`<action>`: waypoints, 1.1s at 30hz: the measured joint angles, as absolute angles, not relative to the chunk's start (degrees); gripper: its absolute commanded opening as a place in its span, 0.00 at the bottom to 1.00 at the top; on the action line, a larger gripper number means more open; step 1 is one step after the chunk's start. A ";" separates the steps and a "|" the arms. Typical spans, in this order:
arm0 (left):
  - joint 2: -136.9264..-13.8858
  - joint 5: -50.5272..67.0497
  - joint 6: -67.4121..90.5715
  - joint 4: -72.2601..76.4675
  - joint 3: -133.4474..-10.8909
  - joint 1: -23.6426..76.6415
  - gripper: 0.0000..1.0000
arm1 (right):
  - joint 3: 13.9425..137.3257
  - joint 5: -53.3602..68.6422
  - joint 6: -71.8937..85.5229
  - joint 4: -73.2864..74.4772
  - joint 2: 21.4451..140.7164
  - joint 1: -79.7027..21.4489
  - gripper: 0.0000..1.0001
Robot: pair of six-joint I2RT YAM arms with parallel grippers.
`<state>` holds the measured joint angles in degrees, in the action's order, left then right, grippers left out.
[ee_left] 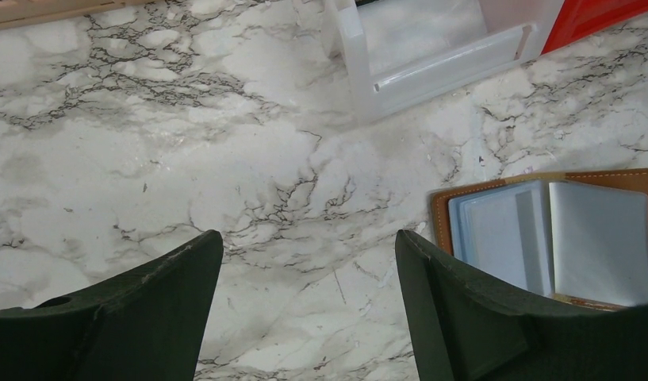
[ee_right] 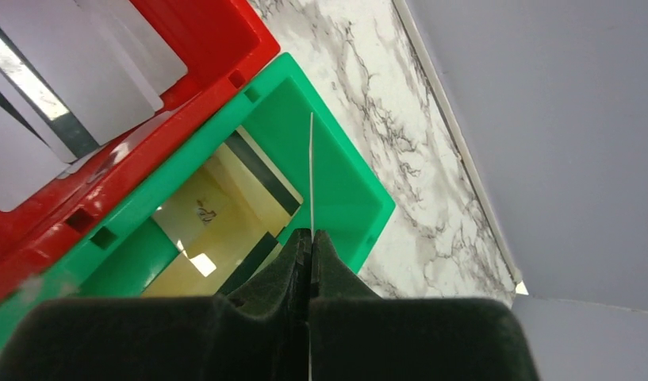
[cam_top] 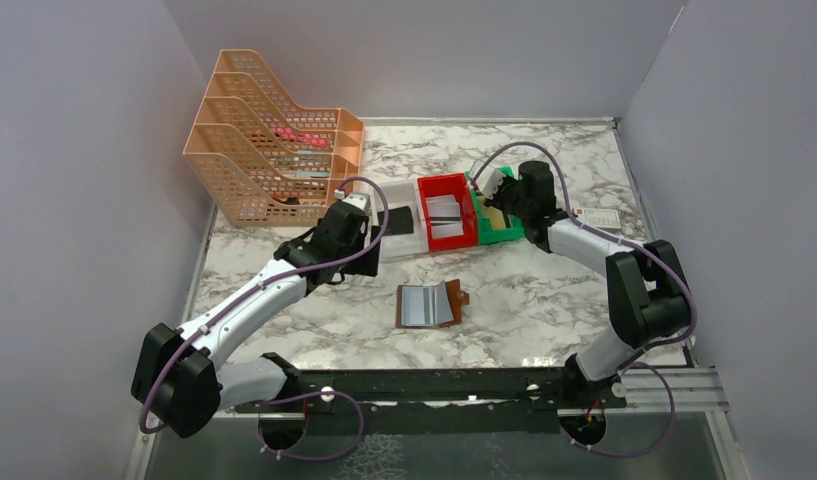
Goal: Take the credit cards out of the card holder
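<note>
The credit card (ee_right: 311, 159), pinched edge-on in the clenched right fingers (ee_right: 304, 258) above the green bin (ee_right: 360, 198), could catch its rim if let go askew; the card holder (ee_left: 542, 238) lies open just right of the released left fingers (cam_top: 356, 228).

Plain lavender-grey walls (cam_top: 74, 150), white marble-patterned tabletop (cam_top: 544, 300), soft even light

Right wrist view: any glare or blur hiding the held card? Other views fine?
Right wrist: held card in the right tool is edge-on, a thin sharp pale line; white glare patches on the gold card in the green bin; tool body near the lens soft. Left wrist: left tool slightly soft, card holder crisp. Top external: even light, faint shadows.
</note>
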<state>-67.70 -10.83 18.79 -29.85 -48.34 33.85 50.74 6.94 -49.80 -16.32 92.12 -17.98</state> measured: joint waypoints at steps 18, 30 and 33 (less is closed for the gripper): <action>-67.40 -11.25 18.31 -29.91 -47.97 33.80 0.83 | 54.46 10.92 -58.04 -13.26 99.50 -16.75 0.14; -67.57 -11.22 18.09 -29.91 -47.97 33.69 0.83 | 58.04 13.32 -60.60 -3.29 100.12 -16.38 0.39; -67.68 -11.22 18.04 -29.91 -47.97 33.69 0.83 | 57.78 14.90 -61.01 -1.52 98.91 -16.10 0.29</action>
<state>-67.68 -11.22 18.04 -29.91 -47.97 33.69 57.78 14.90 -61.01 -1.52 98.91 -16.10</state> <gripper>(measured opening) 0.832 0.385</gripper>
